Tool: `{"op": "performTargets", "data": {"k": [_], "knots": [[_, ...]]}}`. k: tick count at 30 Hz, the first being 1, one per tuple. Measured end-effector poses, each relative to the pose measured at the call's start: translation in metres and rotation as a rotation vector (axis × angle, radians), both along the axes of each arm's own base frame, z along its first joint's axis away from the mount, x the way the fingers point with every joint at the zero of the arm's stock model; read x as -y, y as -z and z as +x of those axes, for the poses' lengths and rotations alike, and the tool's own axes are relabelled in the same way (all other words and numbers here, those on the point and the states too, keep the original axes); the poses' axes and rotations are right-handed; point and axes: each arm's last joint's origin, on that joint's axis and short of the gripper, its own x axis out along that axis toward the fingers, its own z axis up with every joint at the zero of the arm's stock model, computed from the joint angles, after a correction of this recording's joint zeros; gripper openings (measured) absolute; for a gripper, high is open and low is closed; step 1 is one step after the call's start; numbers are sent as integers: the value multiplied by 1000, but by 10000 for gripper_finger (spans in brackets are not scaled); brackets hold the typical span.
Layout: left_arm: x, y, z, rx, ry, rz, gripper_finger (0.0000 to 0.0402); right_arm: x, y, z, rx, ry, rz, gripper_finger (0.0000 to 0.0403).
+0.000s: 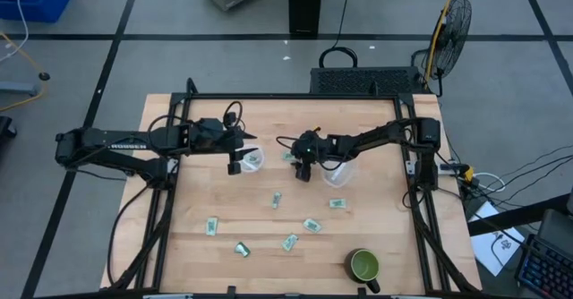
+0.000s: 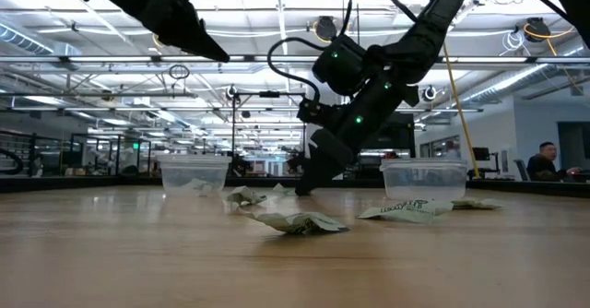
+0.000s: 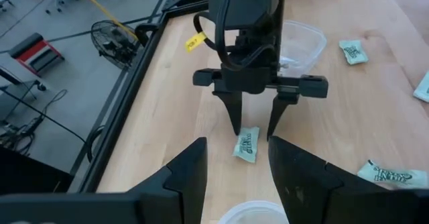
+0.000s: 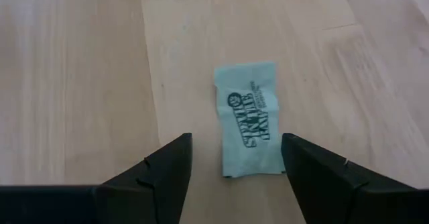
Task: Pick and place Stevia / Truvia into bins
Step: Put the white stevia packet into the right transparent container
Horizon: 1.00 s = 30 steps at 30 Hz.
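Observation:
Several green-and-white packets lie flat on the wooden table. One packet (image 4: 249, 120) lies between the open fingers of my right gripper (image 4: 234, 163), which points down over it near the table's middle (image 1: 303, 171). The left wrist view shows the fingertips low on either side of this packet (image 3: 247, 144); I cannot tell whether they touch it. My left gripper (image 1: 235, 162) is open and empty. It hangs high (image 2: 180, 22) beside the left clear cup (image 1: 254, 160), which seems to hold a packet. The right clear cup (image 1: 340, 172) stands just right of my right gripper.
Other packets lie nearer the front: (image 1: 277, 200), (image 1: 337, 203), (image 1: 211, 226), (image 1: 312, 225), (image 1: 290, 241), (image 1: 242, 248). A green mug (image 1: 364, 265) stands at the near right. A black frame (image 1: 412, 169) runs along the table's sides. A person (image 2: 546, 160) sits far behind the table.

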Motion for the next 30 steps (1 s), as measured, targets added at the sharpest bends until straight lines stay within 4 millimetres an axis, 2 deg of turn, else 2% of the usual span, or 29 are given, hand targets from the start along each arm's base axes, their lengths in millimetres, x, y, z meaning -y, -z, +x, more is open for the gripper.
{"op": "performTargets", "data": {"k": [5,15,30], "knots": [[0,0,0,0,0,0,166,2,0,-1,0,-4,2,212],[0,0,0,0,-2,-3,166,3,1,-2,-10,-35,47,162],[0,2,-1,-22,-9,-18,166,1,-1,1,32,-65,65,48]]}}
